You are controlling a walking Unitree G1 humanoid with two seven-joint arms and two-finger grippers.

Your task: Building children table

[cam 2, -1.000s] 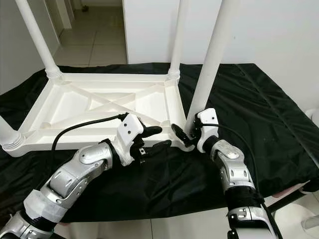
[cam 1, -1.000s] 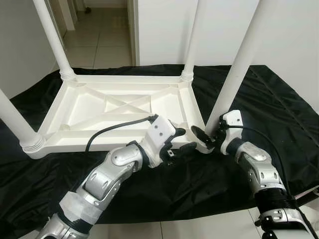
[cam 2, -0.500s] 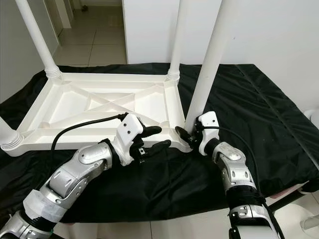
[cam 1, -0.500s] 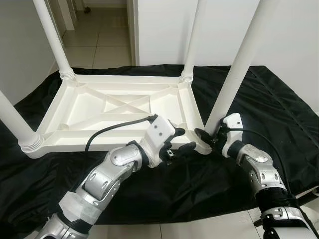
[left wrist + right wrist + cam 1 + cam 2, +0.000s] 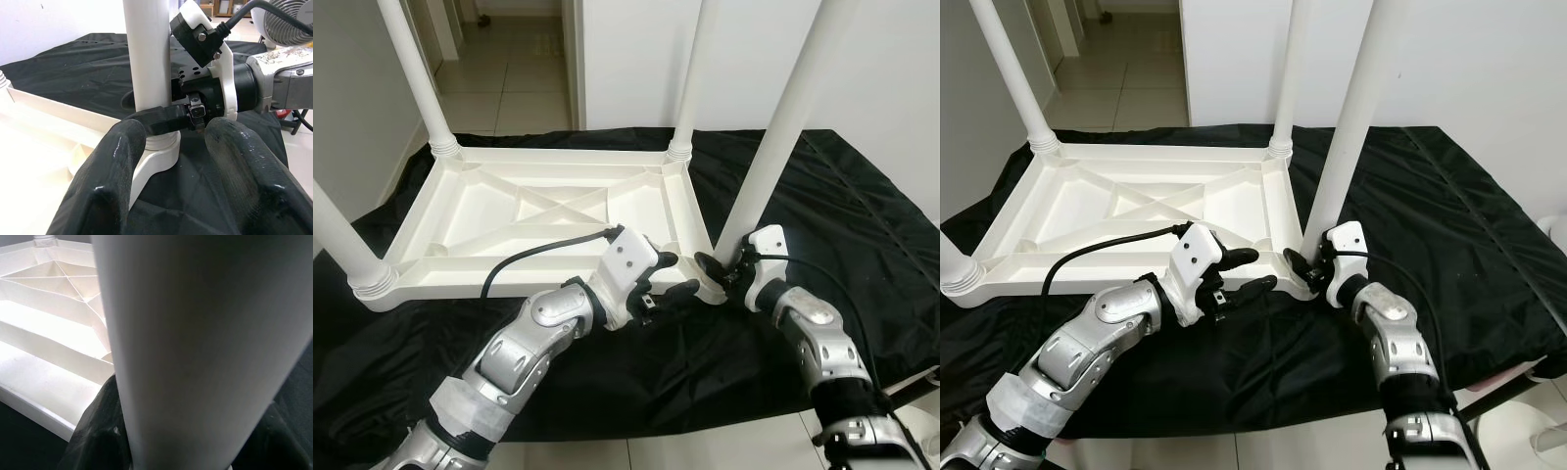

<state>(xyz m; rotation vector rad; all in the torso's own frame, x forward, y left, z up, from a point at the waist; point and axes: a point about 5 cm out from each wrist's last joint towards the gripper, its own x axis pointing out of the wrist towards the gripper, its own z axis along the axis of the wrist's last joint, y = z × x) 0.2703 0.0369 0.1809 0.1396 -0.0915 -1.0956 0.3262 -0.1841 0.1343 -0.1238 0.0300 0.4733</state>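
Currently the inverted table top (image 5: pixel 548 211) lies on the black-draped counter (image 5: pixel 862 225). The right hand (image 5: pixel 717 271) clasps the near-right leg (image 5: pixel 773 147) at its socket, apparently seating it. The left hand (image 5: pixel 674 277) hovers unclenched beside that corner. Next: confirm seating, then release

Light: even indoor brightness is filling my head views.
Glare: my glossy black left fingers (image 5: pixel 110 181) are catching highlights.
Focus: the round white plastic leg (image 5: pixel 205 342) is blurring, looming close.
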